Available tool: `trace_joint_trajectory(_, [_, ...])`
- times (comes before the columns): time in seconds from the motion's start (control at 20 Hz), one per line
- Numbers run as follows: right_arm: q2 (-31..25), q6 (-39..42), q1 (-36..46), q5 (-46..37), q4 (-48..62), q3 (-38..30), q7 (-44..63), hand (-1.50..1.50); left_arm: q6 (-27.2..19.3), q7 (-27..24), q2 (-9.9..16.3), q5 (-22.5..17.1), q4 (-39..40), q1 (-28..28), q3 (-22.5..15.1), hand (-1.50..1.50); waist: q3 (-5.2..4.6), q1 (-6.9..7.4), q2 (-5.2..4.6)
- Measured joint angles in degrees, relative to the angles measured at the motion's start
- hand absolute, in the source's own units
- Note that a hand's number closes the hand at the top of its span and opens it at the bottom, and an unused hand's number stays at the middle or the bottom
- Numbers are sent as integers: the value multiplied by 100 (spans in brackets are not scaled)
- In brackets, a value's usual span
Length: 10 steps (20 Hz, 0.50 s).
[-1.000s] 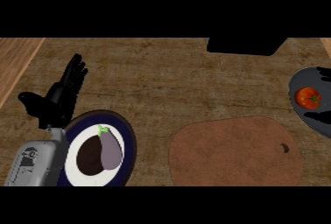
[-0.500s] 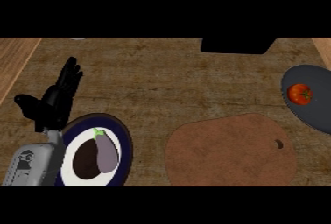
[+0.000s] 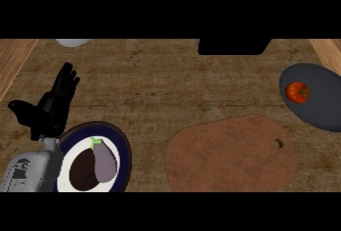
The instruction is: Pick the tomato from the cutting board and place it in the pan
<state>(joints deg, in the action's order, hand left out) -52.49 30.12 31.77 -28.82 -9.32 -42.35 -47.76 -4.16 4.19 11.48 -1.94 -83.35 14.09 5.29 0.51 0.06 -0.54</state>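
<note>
The brown cutting board (image 3: 230, 154) lies bare, well to the right of the left hand (image 3: 50, 110); the dark pan (image 3: 321, 100) sits farther right still; a plate (image 3: 120, 149) with an eggplant (image 3: 104, 160) lies just below the hand; the hand rests open, fingers straight up; the tomato (image 3: 297, 91) sits in the pan.

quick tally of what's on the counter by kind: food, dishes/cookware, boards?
Food: 2, red tomato, purple eggplant
Dishes/cookware: 2, dark grey pan, dark-rimmed white plate
Boards: 1, brown wooden cutting board
Total: 5
Pale object and black object at the top edge not counted: unclear.
</note>
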Motion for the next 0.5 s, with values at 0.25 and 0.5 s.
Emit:
trace_joint_trajectory(0.25, [-286,208,-304,188,-133,-3,45,-150,-3,-10,20,0,-96,-168,24,0,3,-51,38])
trace_joint_trajectory(0.5, [-432,312,-608,279,-331,133,52,-150,-51,19,-31,35,-134,-207,-12,0,2,-101,50])
